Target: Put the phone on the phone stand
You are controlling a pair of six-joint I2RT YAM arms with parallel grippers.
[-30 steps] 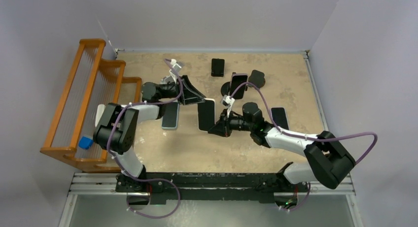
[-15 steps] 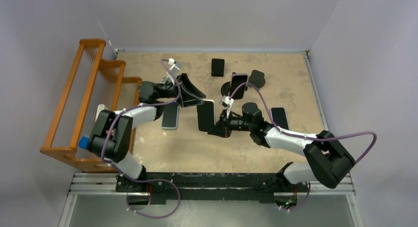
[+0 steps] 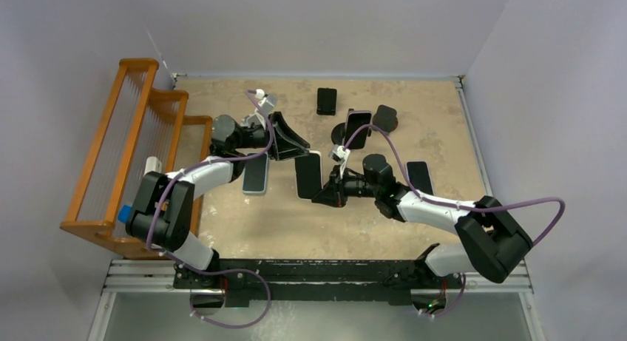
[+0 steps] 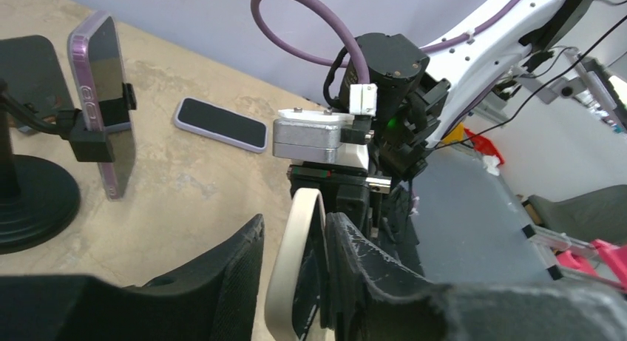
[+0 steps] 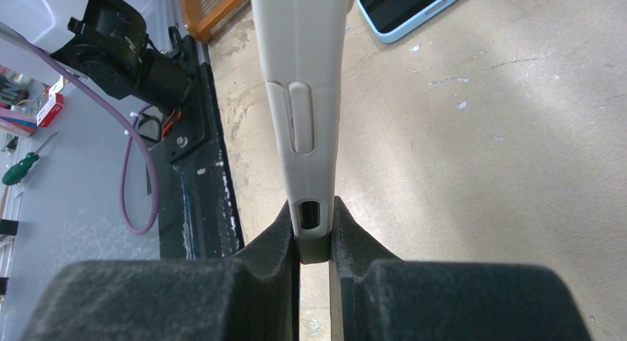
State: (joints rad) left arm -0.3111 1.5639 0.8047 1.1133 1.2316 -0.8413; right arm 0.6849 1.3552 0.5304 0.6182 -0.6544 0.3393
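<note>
A phone in a cream case [image 3: 308, 175] is held on edge between both arms at the table's middle. My right gripper [image 3: 324, 192] is shut on its near end; the right wrist view shows the pads [image 5: 277, 230] pinching the phone [image 5: 299, 75]. My left gripper [image 3: 300, 146] straddles the phone's far end. In the left wrist view its jaws [image 4: 296, 223] are open, with a gap on one side of the cream edge [image 4: 292, 274]. An empty black phone stand [image 3: 385, 118] is at the back. Another stand [image 3: 342, 132] holds a purple-cased phone [image 3: 357, 126], which also shows in the left wrist view [image 4: 103, 112].
A second empty black stand is at the back, a light blue phone [image 3: 256, 172] left of centre and a lavender phone [image 3: 419, 177] on the right. A wooden rack [image 3: 111, 156] stands along the left edge, with a blue object [image 3: 128, 214] by it.
The left arm's elbow has swung out to the near left while its gripper stays at the phone's far end. The right arm and the phone have barely moved.
</note>
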